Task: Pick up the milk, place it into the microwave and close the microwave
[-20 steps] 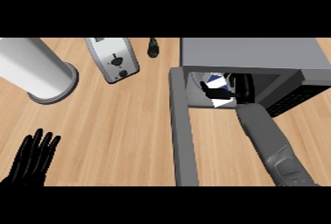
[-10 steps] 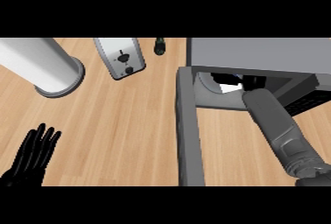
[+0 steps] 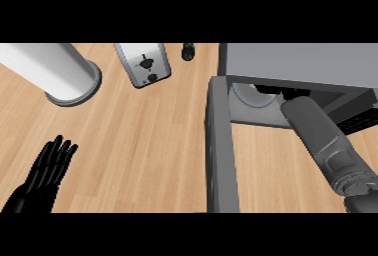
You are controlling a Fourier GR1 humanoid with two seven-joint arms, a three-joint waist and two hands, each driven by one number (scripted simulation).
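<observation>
We judge the placing step underway: our right forearm reaches into the microwave, hand and milk hidden inside, so we cannot tell its fingers' state. Next: withdraw, then swing the door closed. Left hand hovers over the desk, fingers straight. No writing is readable.

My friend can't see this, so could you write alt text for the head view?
A grey right forearm reaches into an open microwave, its door swung out. The left robot hand hovers open over the wooden counter.
</observation>
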